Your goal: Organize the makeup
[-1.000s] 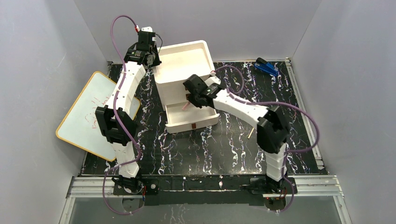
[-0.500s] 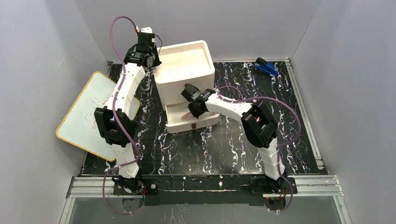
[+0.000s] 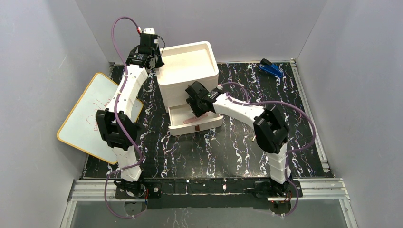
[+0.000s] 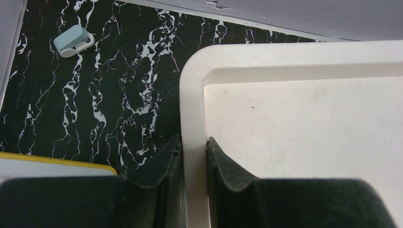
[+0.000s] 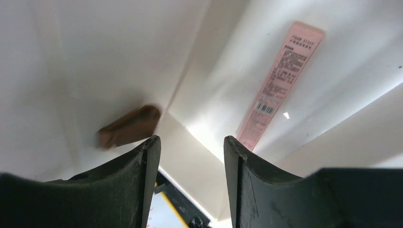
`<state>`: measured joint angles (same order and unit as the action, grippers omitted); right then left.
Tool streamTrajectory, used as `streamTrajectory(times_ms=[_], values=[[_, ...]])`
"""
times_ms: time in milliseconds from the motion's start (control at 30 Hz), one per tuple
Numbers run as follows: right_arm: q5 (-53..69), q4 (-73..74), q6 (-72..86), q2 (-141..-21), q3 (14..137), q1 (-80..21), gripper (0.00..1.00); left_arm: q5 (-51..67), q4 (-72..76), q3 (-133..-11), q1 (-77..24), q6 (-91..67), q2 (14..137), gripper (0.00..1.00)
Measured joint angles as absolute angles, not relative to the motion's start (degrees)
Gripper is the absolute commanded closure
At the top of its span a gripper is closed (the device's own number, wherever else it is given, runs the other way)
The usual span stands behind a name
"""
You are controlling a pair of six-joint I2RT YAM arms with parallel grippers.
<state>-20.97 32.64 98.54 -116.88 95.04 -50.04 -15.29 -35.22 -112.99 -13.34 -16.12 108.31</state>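
Pink stick (image 5: 280,80) — just released, lies in drawer (image 5: 342,71) at 1 o'clock of your wide-open right gripper (image 5: 191,142); left gripper (image 4: 194,142) pinches box rim (image 4: 285,52).

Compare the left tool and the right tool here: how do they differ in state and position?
The left tool is shut on the white organizer's top rim; the right tool is open, holding nothing. The left tool sits near the organizer's far left corner; the right tool hangs over the open drawer at its front, where the pink stick lies loose. Both are at the same organizer.
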Motion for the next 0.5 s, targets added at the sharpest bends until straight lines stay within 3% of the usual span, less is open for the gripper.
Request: streamTrajectory(times_ms=[333, 500], values=[[-29.41, 38.22, 95.13, -101.3, 94.96, -50.92, 0.42, -15.27, -34.87, -112.64, -13.34, -16.12, 108.18, 1.0], [-31.51, 44.73, 95.81, -91.09, 88.4, -44.93, 0.44, -15.22, -34.81, -112.6, -13.34, -16.1, 108.18, 1.0]])
